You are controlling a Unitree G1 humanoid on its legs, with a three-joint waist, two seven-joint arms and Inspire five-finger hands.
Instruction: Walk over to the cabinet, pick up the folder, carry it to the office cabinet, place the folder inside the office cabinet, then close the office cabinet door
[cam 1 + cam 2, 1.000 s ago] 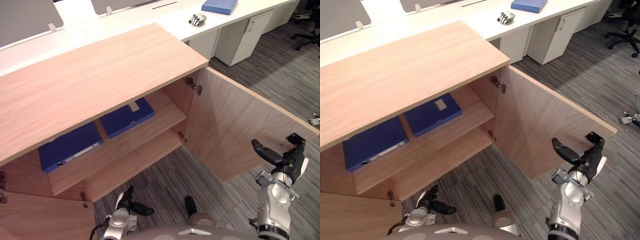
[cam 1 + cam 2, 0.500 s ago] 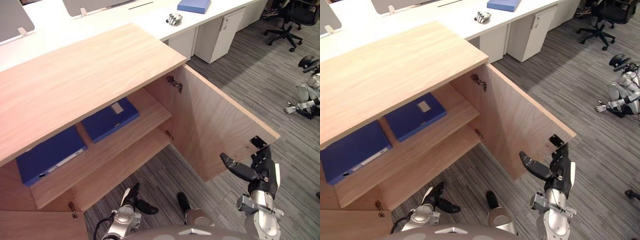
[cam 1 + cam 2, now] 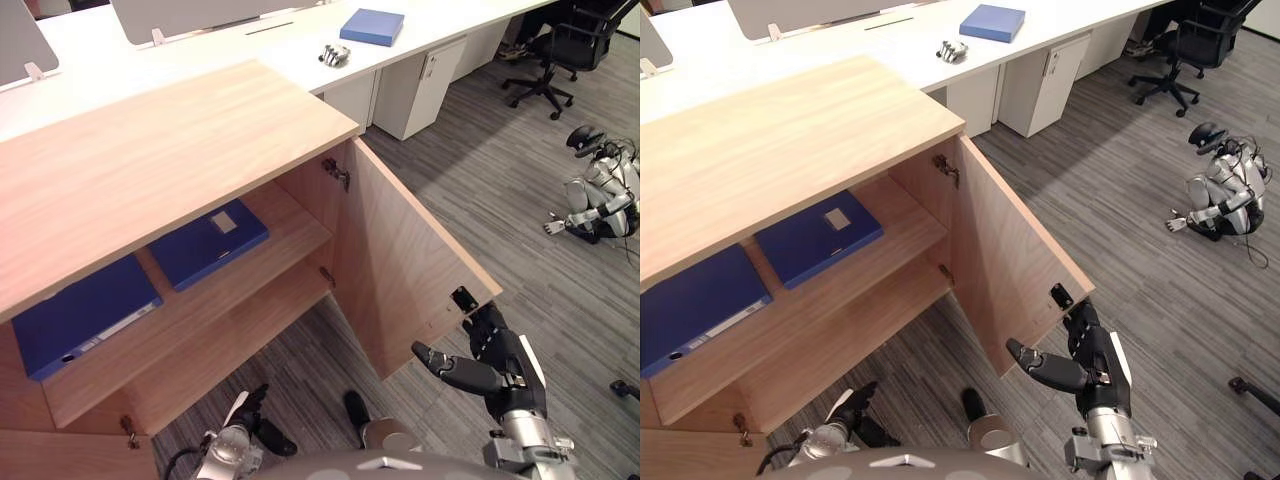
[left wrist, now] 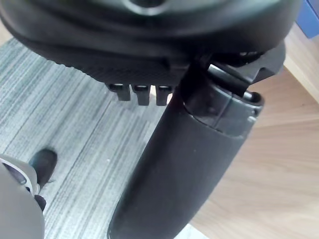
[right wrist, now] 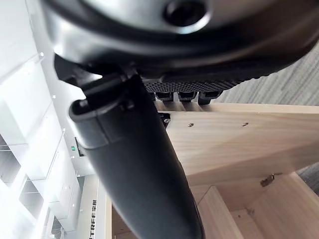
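Wood cabinet [image 3: 170, 150]: it stands open in front of you, with the right door [image 3: 400, 260] swung out toward your right arm.
Right hand [image 3: 500, 355]: fingers straight and spread, thumb held out to the side, with nothing in it. The fingertips sit right at the door's free edge, by the small black catch; you cannot tell whether they touch.
Left hand [image 3: 257, 418]: it hangs low over the grey carpet by the cabinet's foot, with the fingers relaxed and nothing held.
Upper shelf [image 3: 300, 215]: two blue folders lie flat here. One folder [image 3: 80, 315] is toward your left, the other folder [image 3: 208, 240] is nearer the middle, and they lie apart.
Lower shelf [image 3: 220, 340]: bare wood.
Tabletop [image 3: 200, 50]: the white surface runs behind the cabinet. A third blue folder [image 3: 372, 26] lies on it, with a small silver object [image 3: 334, 54] just beside.
Floor, far right: another robot [image 3: 600, 190] sits on the carpet, and an office chair [image 3: 550, 50] stands beyond it.
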